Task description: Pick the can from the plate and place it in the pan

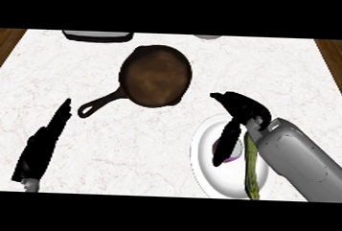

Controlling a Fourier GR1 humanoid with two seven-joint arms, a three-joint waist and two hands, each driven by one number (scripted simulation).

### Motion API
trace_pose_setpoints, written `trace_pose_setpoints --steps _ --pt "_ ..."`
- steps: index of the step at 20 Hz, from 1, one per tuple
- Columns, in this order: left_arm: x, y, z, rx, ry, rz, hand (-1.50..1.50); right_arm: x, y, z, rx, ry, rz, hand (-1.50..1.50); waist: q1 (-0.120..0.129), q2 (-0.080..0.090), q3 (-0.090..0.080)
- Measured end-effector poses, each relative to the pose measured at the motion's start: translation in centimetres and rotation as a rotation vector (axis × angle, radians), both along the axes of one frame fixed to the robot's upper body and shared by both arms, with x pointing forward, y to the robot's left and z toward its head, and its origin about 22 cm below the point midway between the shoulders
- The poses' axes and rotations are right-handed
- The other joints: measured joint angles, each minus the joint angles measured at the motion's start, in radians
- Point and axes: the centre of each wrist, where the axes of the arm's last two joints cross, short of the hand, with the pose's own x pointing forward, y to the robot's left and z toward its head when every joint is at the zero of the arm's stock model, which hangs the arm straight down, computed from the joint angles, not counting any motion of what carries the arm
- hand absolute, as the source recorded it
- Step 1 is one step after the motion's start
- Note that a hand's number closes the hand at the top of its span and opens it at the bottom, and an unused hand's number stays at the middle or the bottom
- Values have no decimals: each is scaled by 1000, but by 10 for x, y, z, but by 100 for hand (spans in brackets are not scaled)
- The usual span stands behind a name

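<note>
A dark brown cast-iron pan [156, 76] lies at the counter's middle back, its handle pointing to the lower left. A white plate [204, 159] sits at the front right. On it stands a purplish can [235, 154], mostly hidden behind my right hand's thumb [226, 141]. My right hand [243, 109] hangs over the plate's back edge with the thumb reaching straight down across the can and the fingers sticking out to the left; the fingers are not curled round the can. My left hand [42, 146] rests open at the front left, fingers straight, far from both.
A long green vegetable [251, 170] lies on the plate's right side, next to my right forearm. A dark tray-like object [97, 35] and a pale rounded object [207, 36] sit at the back edge. Wood floor shows beyond both side edges.
</note>
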Motion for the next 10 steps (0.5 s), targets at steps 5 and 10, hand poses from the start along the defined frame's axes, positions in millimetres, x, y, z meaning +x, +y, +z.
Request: trace_pose_setpoints --steps 5,10 --pt "0 3 5 -2 0 6 0 -3 2 -13 -39 34 -3 -150 -2 -1 0" --pt "-2 -1 1 -3 -3 3 0 -6 -3 -28 -70 64 -6 -150 -4 -1 0"
